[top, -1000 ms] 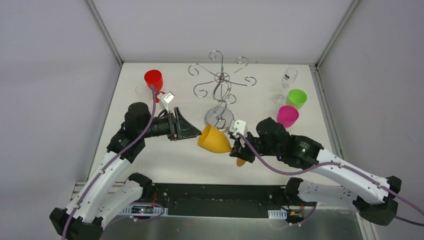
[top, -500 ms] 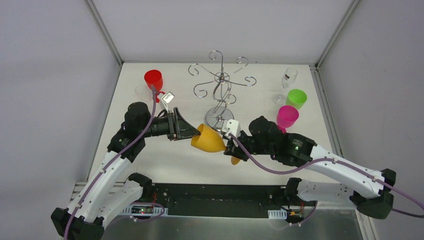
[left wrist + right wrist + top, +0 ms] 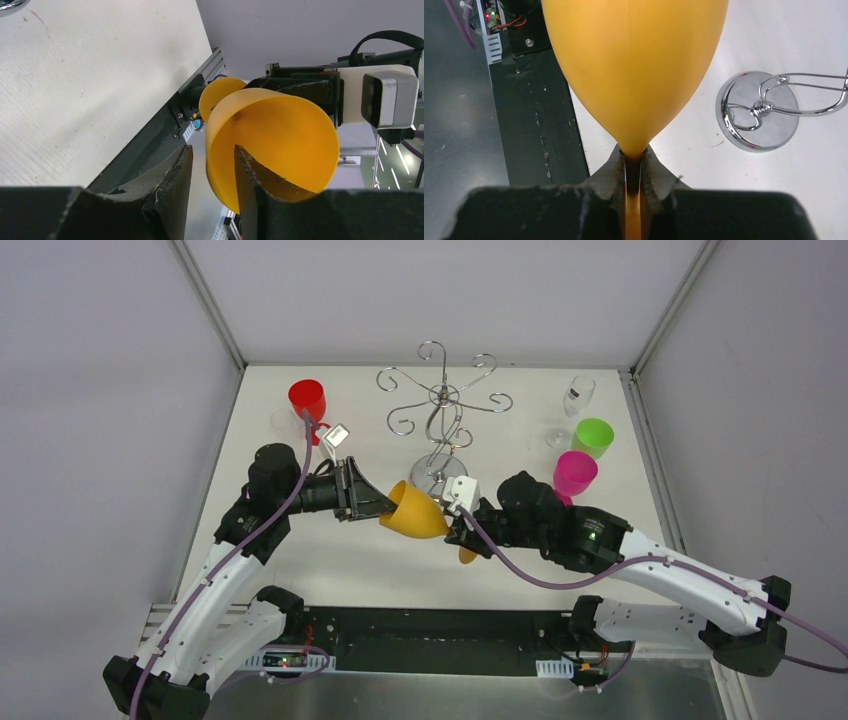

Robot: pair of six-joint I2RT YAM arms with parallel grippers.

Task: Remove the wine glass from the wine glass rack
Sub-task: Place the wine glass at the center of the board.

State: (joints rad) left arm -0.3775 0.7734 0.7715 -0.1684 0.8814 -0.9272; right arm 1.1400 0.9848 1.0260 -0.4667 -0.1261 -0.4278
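Note:
An orange plastic wine glass (image 3: 412, 515) lies on its side in the air in front of the silver wire rack (image 3: 440, 405), off its arms. My right gripper (image 3: 462, 535) is shut on the glass's stem, right below the bowl (image 3: 634, 65); it shows in the right wrist view (image 3: 633, 155). My left gripper (image 3: 385, 505) is open at the bowl's mouth. In the left wrist view (image 3: 212, 150) one finger sits inside the bowl (image 3: 280, 135) and the other outside the rim, with a gap. The rack's chrome base (image 3: 758, 111) stands on the table beyond.
A red cup (image 3: 307, 398) stands at the back left. A clear wine glass (image 3: 577, 395), a green cup (image 3: 594, 436) and a pink cup (image 3: 575, 472) stand at the right, close to my right arm. The black mounting rail runs along the near edge.
My right gripper has carried the orange glass left and slightly back, bringing its open mouth onto the left gripper's fingers. The left arm has barely moved.

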